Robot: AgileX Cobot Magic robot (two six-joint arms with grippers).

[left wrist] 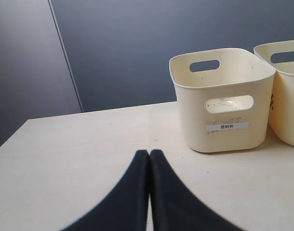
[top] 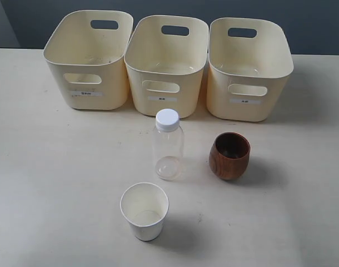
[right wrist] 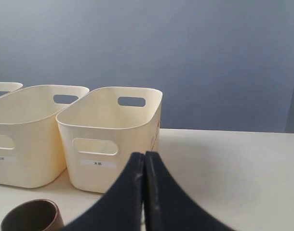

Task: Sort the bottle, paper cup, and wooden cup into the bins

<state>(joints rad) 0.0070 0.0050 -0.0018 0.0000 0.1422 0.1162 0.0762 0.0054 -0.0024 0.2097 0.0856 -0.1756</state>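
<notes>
I log three cream bins in a row, each with a small white front label, its writing too small for me to read; all three look empty. In front of the middle bin stands the bottle, capped; the wooden cup beside it, the paper cup nearer, both upright and empty. Left gripper and right gripper: fingers pressed together, holding nothing.

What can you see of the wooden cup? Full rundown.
The wooden cup is a rounded, handleless cup in dark reddish-brown wood grain with a darker inside that looks empty. It stands upright, mouth up, on the table, in front of the right-hand bin and to the right of the bottle, touching neither. No gripper is near it. The right wrist view catches only its rim.
</notes>
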